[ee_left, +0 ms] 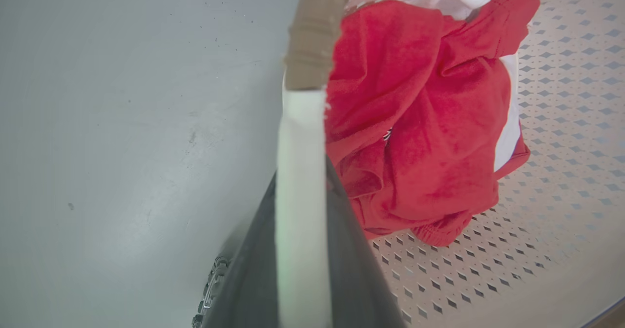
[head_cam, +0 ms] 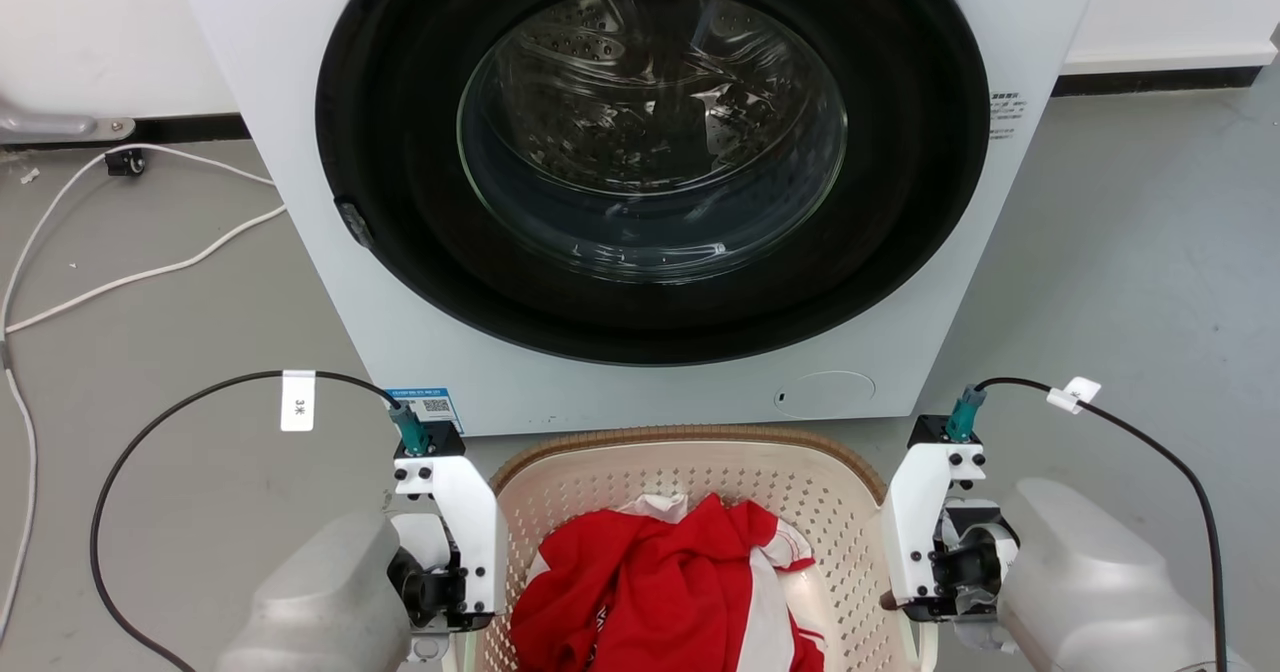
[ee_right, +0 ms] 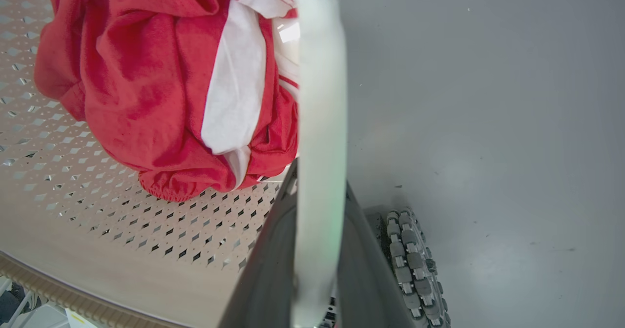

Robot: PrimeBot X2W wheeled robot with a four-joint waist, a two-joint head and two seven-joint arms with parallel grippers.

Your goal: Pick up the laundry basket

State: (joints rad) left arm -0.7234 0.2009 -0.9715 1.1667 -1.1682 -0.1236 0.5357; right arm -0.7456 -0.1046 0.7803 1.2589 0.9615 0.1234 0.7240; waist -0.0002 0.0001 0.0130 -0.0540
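Here, at 6 o'clock in the head view, the laundry basket (head_cam: 680,436) holds a red garment (head_cam: 660,582), and its near edge is cut off. The left gripper (ee_left: 302,172) and right gripper (ee_right: 320,176) each clamp tight on a white handle (ee_left: 300,133). Grey floor (head_cam: 1120,252) lies open at 3 and 9 o'clock. The washing machine (head_cam: 650,172) crowds 12 o'clock.

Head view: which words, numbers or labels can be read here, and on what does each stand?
"3米": white tag on the left black cable.
Blue sticker with a square code, on the washing machine: too small to read.
Grey print at the machine's right edge: too small to read.
Second white tag, on the right cable: unreadable.
On the laundry basket: no text seen.
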